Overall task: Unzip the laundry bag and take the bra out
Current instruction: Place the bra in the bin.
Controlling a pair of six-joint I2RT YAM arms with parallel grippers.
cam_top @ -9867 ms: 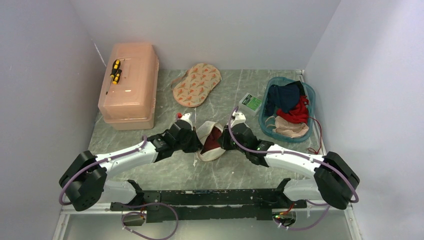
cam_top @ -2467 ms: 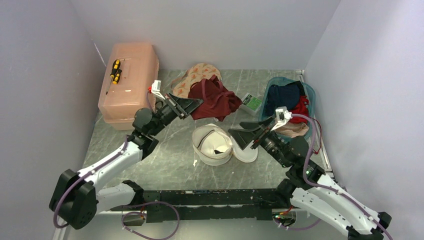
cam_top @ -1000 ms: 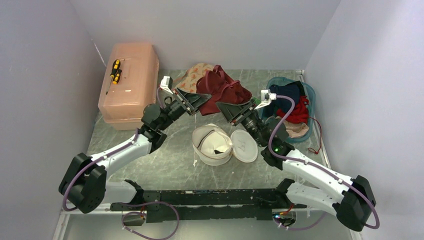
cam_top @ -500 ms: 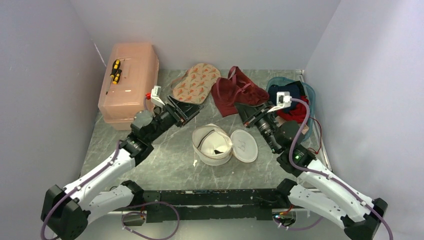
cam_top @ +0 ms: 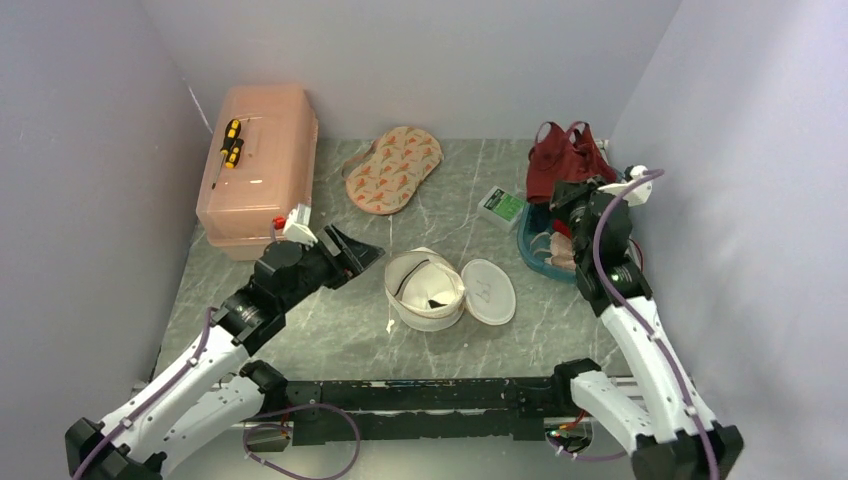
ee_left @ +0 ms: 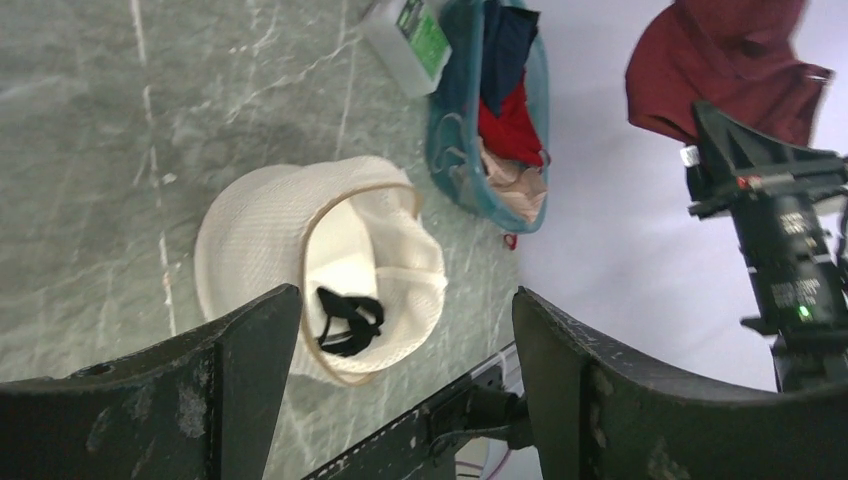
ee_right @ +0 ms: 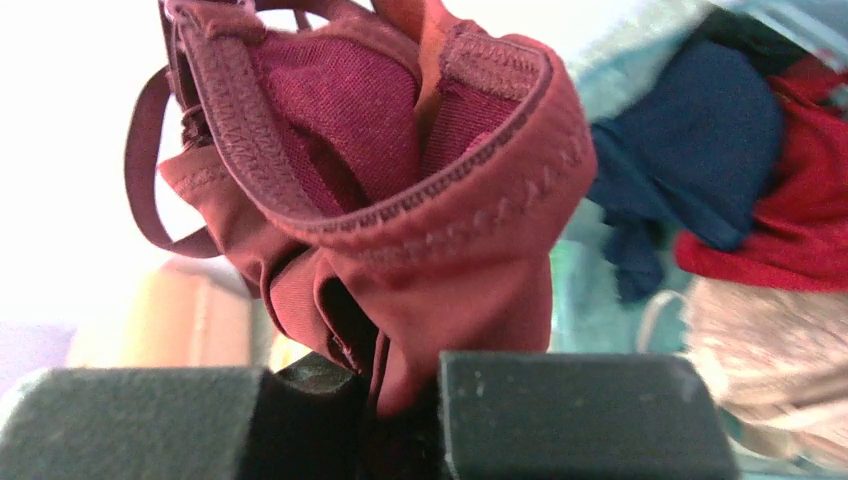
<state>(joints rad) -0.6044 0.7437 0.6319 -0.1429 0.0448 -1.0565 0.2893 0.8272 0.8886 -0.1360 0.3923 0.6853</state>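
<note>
The right gripper [ee_right: 400, 385] pinches the dark maroon soft fabric bra [ee_right: 400, 200], raised near the teal plastic basket [cam_top: 532, 250], which its arm partly hides. The left gripper [cam_top: 355, 252] gapes wide, holding nothing, beside the open white mesh laundry bag [cam_top: 425, 290].

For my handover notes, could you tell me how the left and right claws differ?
The left claw is open and empty; the right claw is shut on the bra. The left claw points at the laundry bag; the right claw is raised by the teal basket. Both are dark.

Matt stitched cloth bra [ee_right: 460, 250]; white mesh laundry bag [ee_left: 250, 220]; smooth stone-look table [cam_top: 340, 320].
</note>
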